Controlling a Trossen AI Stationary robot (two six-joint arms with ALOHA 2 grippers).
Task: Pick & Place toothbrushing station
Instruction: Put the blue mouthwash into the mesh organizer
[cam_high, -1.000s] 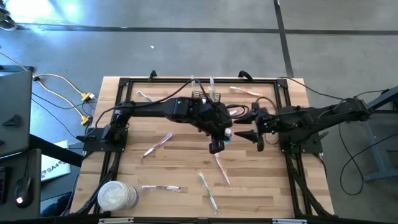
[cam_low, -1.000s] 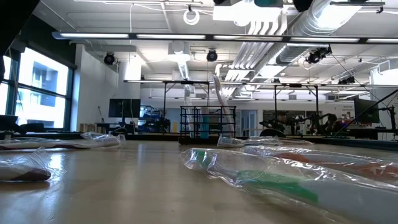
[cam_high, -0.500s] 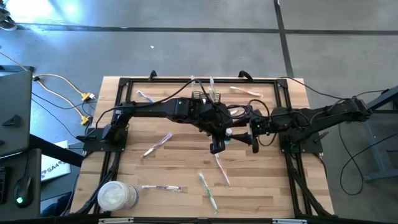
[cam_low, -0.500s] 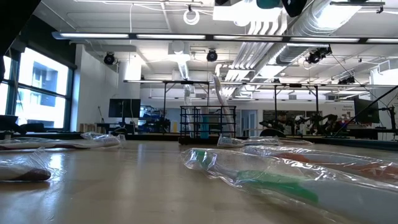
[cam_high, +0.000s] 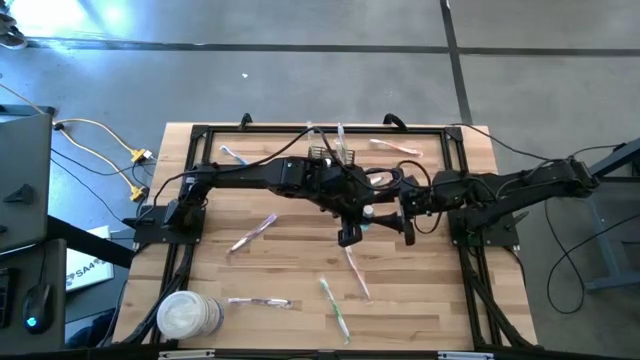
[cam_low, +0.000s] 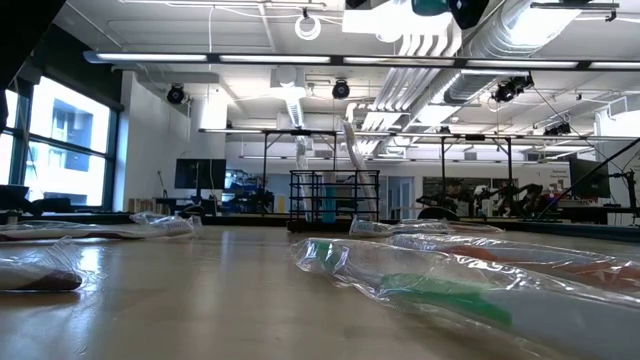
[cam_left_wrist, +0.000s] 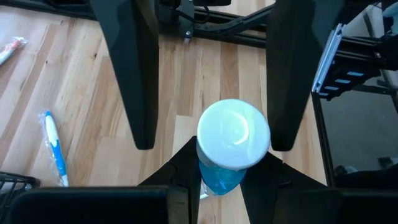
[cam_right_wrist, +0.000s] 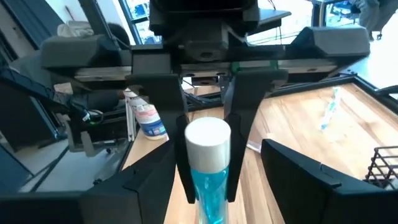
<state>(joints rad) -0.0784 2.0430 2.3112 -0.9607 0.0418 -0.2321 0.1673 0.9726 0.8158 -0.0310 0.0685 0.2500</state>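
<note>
Left pincer (cam_left_wrist: 211, 177) grips a blue-liquid bottle with white cap (cam_left_wrist: 233, 134) over mid-table; right pincer (cam_high: 408, 218) faces it close by, fingers apart either side of the bottle, not clamped. Wooden plank table (cam_high: 290, 290) with black frame sits on grey concrete floor; open workshop room with windows, ceiling ducts and lights behind. Black wire-mesh basket (cam_high: 331, 157) stands at the far side of the table, a few wrapped toothbrushes upright inside. Other wrapped toothbrushes (cam_high: 336, 308) lie scattered. Round white tub (cam_high: 184, 316) at near-left corner. Large letters beginning SA on a white item left of the table.

White tub (cam_high: 186, 316) at table (cam_high: 290, 262) corner — wrapped toothbrushes (cam_high: 335, 308) scattered.
</note>
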